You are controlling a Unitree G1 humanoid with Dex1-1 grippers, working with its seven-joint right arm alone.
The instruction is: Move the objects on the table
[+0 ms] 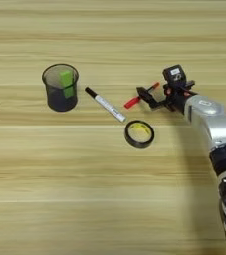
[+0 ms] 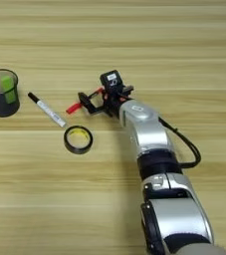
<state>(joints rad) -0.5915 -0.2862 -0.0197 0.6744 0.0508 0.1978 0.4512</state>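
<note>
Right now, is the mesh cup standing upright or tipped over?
Upright: the mesh cup shows its round open rim facing up, with a green item inside.

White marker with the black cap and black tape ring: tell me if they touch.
Apart. The left eye view shows bare wood between the white marker with its black cap and the black tape ring.

Count on table (image 1: 109, 199): markers, 2 — one red marker (image 1: 132, 102) at the pincer (image 1: 145, 95), one white marker with black cap (image 1: 105, 104) just left of the pincer. Tape ring (image 1: 139, 134), 1, black with yellow inside, near the pincer, below-left. Mesh cup (image 1: 60, 87), 1, well left of the pincer, containing 1 green item (image 1: 67, 82). Pincer, 1.
</note>
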